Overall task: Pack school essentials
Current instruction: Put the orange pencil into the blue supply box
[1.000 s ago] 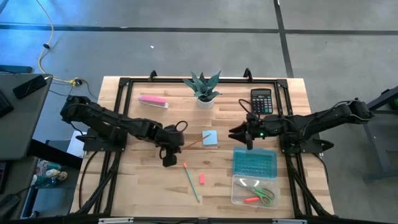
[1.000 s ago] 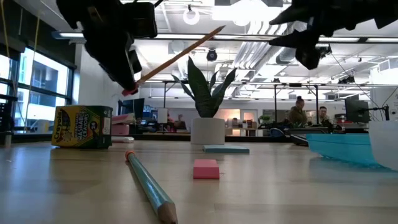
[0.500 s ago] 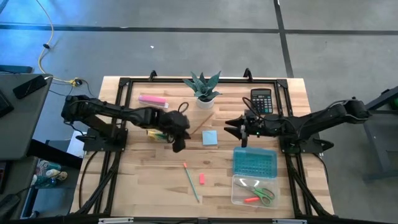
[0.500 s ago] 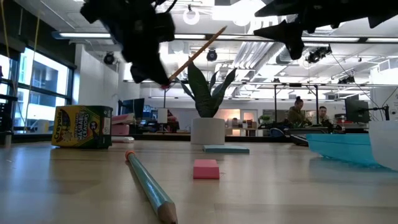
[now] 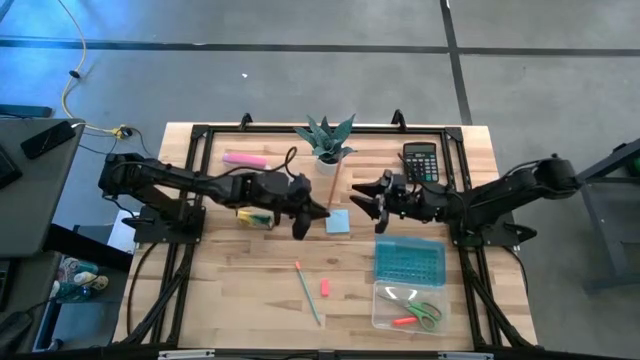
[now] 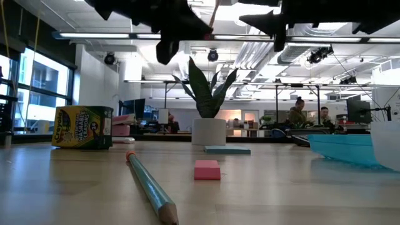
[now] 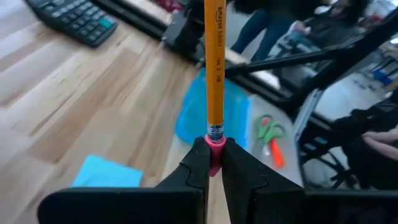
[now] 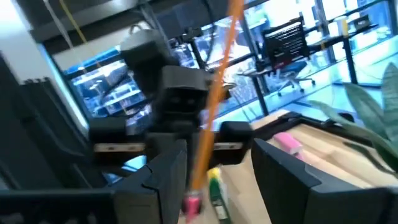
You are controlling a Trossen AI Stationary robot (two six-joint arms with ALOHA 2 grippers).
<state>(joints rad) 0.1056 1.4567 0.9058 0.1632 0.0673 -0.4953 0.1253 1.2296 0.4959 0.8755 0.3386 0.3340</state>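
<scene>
My left gripper [image 5: 316,211] [image 7: 214,149] hangs above the table's middle, shut on a yellow-orange pencil [image 5: 331,186] [image 7: 214,68] with a pink eraser. My right gripper [image 5: 362,196] [image 8: 224,177] is open and faces it from the right. In the right wrist view the pencil [image 8: 214,99] shows ahead, between the fingers, apart from them. A light blue notepad [image 5: 337,222], a teal pencil [image 5: 308,293] and a small red eraser [image 5: 324,288] lie flat on the table. Green-handled scissors [image 5: 430,313] and an orange-red pen [image 5: 404,321] lie in a clear box [image 5: 380,318]. My left gripper pinches the pencil's pink eraser end [image 7: 214,151] between its two fingers [image 7: 198,163]. The pencil runs straight on from the fingertips and is lifted clear of the table, its free end slanting up toward the far edge.
A blue lid [image 5: 408,260] lies by the clear box. A potted plant [image 5: 327,142], a black calculator [image 5: 421,162] and a pink bar [image 5: 246,160] stand along the far side. A yellow-green crayon box [image 5: 255,215] [image 6: 82,127] sits under the left arm.
My left gripper has carried the pencil up and toward the table's right and far side, closing on the right gripper. The pencil has swung from pointing right toward the far edge. My right gripper has moved left and slightly far, toward the pencil.
</scene>
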